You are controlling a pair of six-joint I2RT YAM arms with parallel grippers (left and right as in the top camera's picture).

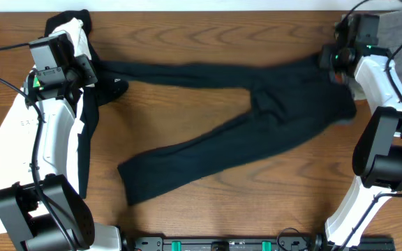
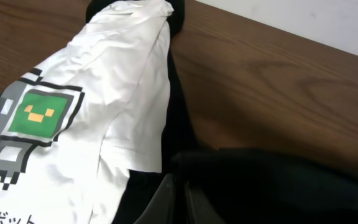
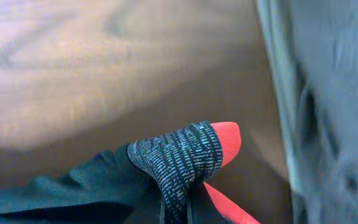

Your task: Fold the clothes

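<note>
The black trousers (image 1: 257, 104) lie spread across the wooden table, waist to the right and two legs running left. The lower leg (image 1: 180, 164) ends near the front middle. The upper leg (image 1: 159, 72) reaches my left gripper (image 1: 102, 75). In the left wrist view the fingers (image 2: 180, 198) are pressed together in black cloth (image 2: 278, 186). My right gripper (image 1: 331, 58) is shut on the grey waistband (image 3: 182, 158) with its coral red edge (image 3: 225, 138), bunched and lifted off the table.
A white T-shirt with a green robot print (image 2: 73, 118) lies under my left arm at the left edge (image 1: 72, 35), over another black garment (image 1: 65, 17). Grey-olive folded trousers (image 3: 334, 93) lie at the far right corner (image 1: 396, 31).
</note>
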